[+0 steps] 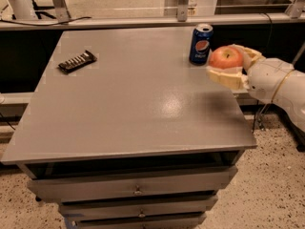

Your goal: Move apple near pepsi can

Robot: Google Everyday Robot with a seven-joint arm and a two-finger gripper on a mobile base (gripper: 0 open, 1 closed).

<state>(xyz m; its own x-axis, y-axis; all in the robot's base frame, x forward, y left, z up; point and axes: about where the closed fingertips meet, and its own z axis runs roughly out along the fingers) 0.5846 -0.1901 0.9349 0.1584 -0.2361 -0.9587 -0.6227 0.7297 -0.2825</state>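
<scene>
The red-orange apple is held between the cream fingers of my gripper, which is shut on it at the table's right edge. The white arm reaches in from the right. The dark blue pepsi can stands upright near the back right corner of the grey table. The apple is just right of the can and slightly nearer the front, a small gap apart. The apple hangs well above the table's height.
A flat dark snack bar lies at the table's back left. Drawers sit under the tabletop. A rail and dark shelf run behind the table. Speckled floor lies to the right.
</scene>
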